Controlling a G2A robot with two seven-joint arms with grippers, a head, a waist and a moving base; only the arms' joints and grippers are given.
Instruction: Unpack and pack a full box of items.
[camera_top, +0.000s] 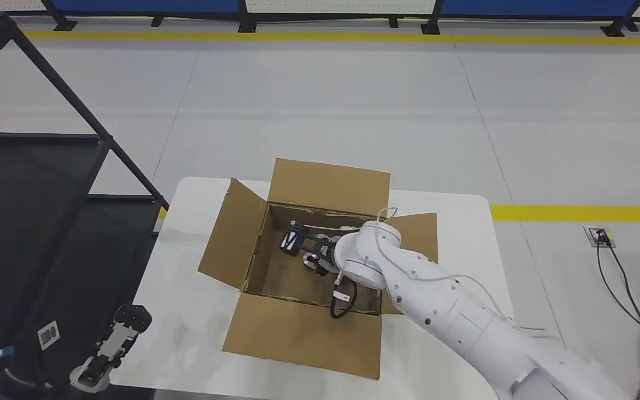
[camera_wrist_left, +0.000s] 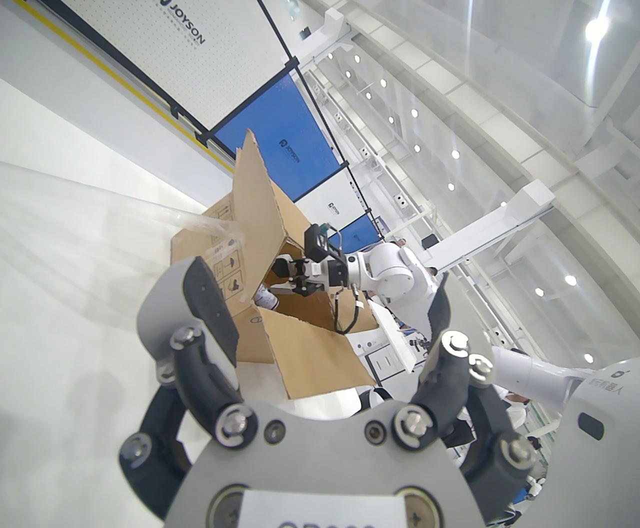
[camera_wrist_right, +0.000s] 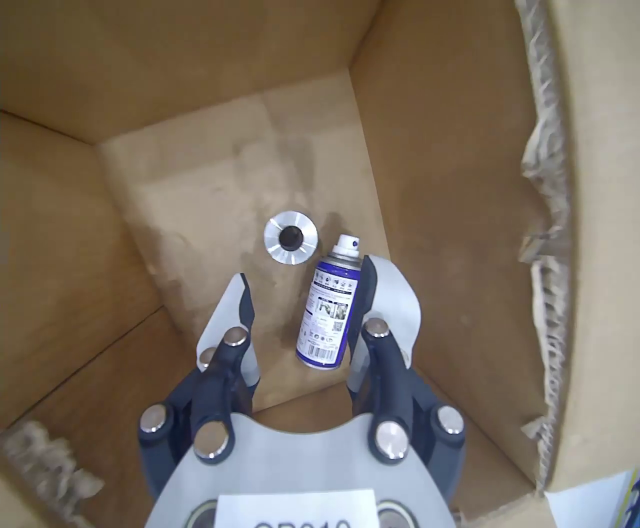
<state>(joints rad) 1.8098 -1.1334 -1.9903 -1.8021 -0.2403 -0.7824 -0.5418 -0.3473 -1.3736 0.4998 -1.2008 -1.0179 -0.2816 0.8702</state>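
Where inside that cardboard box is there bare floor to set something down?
The box floor is bare from the silver disc to the walls beyond it. It is crowded near the spray can, where the right arm's open jaws hang.

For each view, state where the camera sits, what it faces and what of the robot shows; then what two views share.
Top view: above the arms, facing down at the table and open box; shows the right arm and left gripper.
Left wrist view: low by the table, facing the box; shows that gripper's open fingers.
Right wrist view: above the box, facing its floor and a spray can; shows the open right gripper.
Shared: top and left wrist views show the right arm in the box.
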